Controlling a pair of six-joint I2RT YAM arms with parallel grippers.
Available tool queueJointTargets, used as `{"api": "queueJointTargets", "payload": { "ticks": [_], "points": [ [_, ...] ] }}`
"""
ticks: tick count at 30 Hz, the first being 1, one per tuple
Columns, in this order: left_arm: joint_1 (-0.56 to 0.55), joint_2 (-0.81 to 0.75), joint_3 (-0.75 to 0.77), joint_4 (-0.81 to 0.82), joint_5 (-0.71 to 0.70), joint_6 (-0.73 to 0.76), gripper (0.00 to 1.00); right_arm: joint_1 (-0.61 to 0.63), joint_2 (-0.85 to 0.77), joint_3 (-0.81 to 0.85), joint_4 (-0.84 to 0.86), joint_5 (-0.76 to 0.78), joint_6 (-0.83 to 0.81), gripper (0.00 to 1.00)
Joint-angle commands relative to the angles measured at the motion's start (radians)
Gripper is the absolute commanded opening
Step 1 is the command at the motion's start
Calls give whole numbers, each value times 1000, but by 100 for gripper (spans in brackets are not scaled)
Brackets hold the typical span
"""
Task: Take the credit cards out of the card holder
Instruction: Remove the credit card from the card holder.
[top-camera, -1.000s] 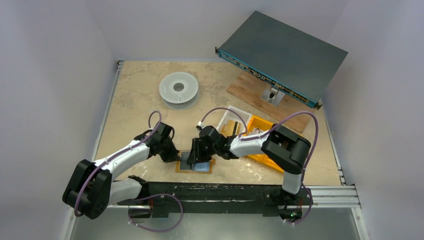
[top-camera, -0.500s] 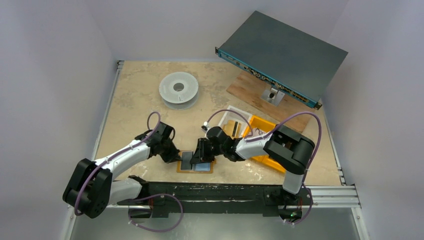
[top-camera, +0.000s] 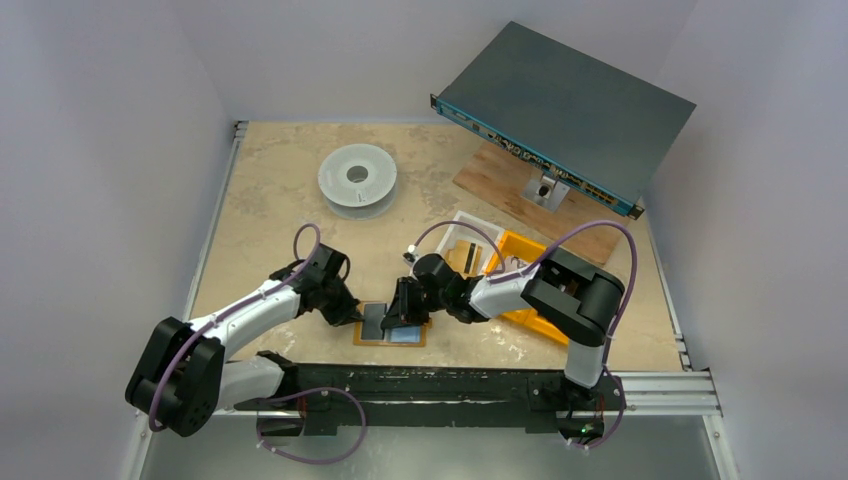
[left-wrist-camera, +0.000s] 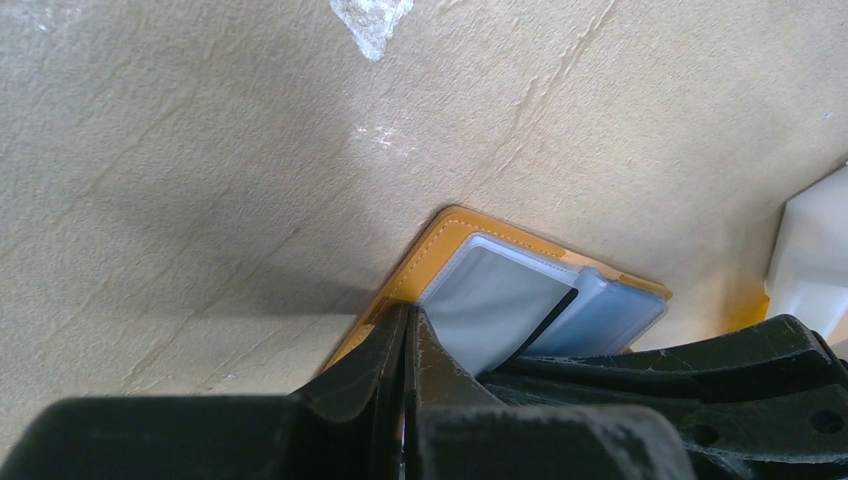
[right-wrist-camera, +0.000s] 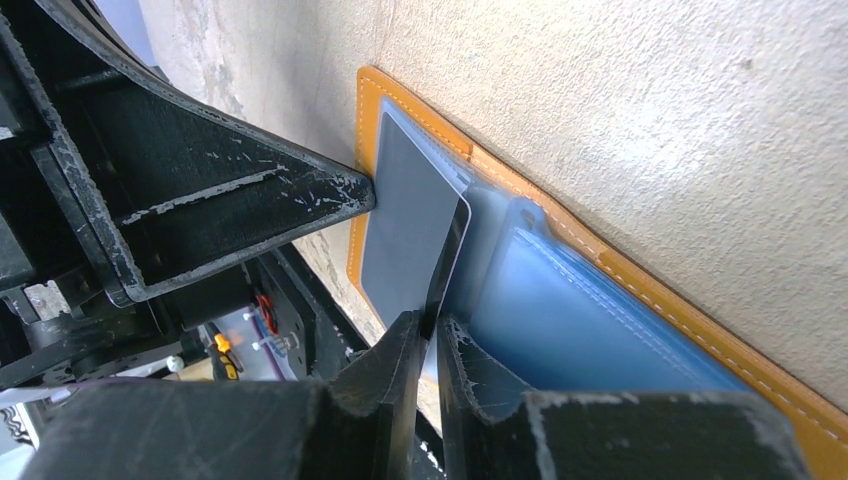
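The card holder lies open and flat on the table near the front edge, mustard-orange with blue pockets inside. A grey credit card sticks partly out of its left pocket, its free edge lifted. My right gripper is shut on that lifted edge, a thin pinch at the fingertips. My left gripper is shut with nothing in it, its tips pressing on the card holder's left rim beside the credit card. From above, both grippers meet over the holder.
A white spool sits at the back left. A grey rack unit leans on a wooden board at the back right. An orange bin and a white tray stand just behind the right arm, partly under it.
The right gripper's jaws have narrowed onto the card's edge, and that wrist has shifted slightly to the right. The left arm has stayed put.
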Motion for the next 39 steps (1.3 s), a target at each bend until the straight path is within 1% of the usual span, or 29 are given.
{"api": "queueJointTargets", "payload": {
  "ticks": [1, 7, 12, 27, 30, 35, 39],
  "points": [
    [-13, 39, -54, -47, -27, -9, 0, 1, -2, 6, 37, -6, 3, 11],
    [-11, 43, -56, -53, -41, -16, 0, -2, -42, 8, -13, 30, -16, 0],
    [-6, 66, -66, -39, -36, -27, 0, -11, -84, 1, -80, 68, -39, 0],
    [-3, 91, -74, -31, -38, -32, 0, -28, -125, -43, -115, 86, -47, 0],
    [-3, 89, -74, -31, -38, -32, 0, -32, -130, -54, -111, 88, -45, 4],
    [-3, 87, -74, -32, -38, -29, 0, -39, -123, -74, -69, 64, -32, 9],
    [-3, 90, -73, -26, -33, -27, 0, -39, -108, -69, -36, 39, -26, 19]
  ]
}}
